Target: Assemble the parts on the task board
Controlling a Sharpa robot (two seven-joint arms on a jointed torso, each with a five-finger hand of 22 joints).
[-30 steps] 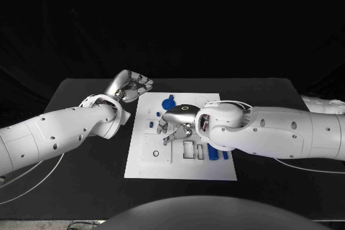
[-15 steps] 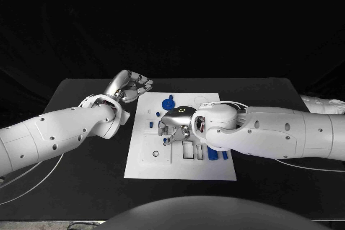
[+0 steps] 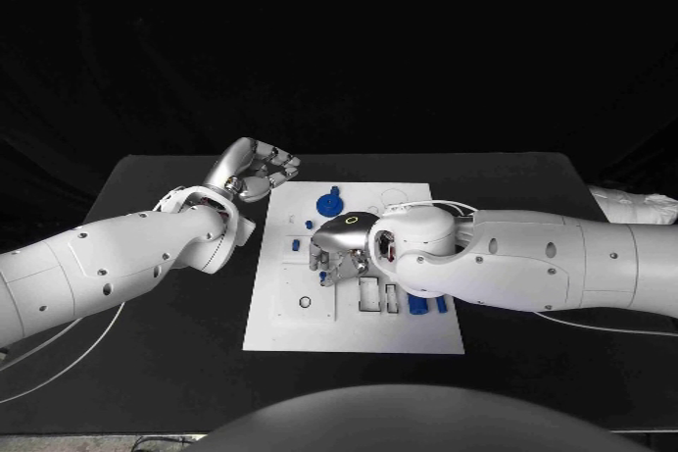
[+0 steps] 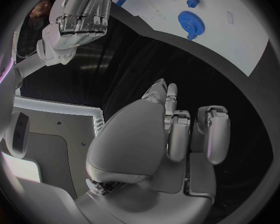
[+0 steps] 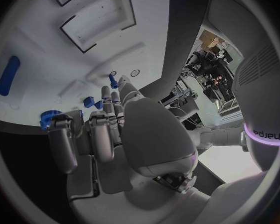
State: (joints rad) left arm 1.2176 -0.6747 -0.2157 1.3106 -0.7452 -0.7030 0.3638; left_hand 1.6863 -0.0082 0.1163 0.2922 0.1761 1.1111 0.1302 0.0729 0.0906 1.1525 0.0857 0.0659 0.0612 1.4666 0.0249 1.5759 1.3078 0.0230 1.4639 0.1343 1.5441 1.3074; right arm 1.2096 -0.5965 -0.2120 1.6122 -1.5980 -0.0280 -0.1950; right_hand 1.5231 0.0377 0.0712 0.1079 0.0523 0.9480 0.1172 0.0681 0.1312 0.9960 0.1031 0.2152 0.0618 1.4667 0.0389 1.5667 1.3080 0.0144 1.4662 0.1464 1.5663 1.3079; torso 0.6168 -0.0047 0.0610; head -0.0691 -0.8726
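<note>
Black worktop (image 3: 169, 325) carrying white rectangular task board (image 3: 297, 334) at centre.

Left silver many-fingered hand (image 3: 256, 170) raised beside far left corner of board, off the plate; fingers (image 4: 210, 134) curled in toward palm, clenched on nothing, confirmed in left wrist view.

Right silver many-fingered hand (image 3: 344, 244) low over middle of board, fingers (image 5: 93, 134) pointing down at recessed area. Fingers bent inward, side by side; grasp on a part cannot be told, since fingertips are hidden under the hand in head view and the right wrist view looks along their backs.

Large blue toothed gear (image 3: 329, 199) lying near far edge of board, with small blue round piece (image 3: 336, 188) just beyond it; same pair seen in left wrist view, gear (image 4: 190, 21) and small piece (image 4: 192, 1).

Small blue peg (image 3: 296, 244) on left portion of board, just beside right hand's fingers. Further small blue pieces (image 5: 89, 102) close to fingertips in right wrist view.

Long blue bar (image 3: 419, 303) lying at right side of board, partly under right forearm, beside two rectangular dark-edged recesses (image 3: 370, 294).

Small black-ringed hole (image 3: 306, 302) in left near portion of board.
</note>
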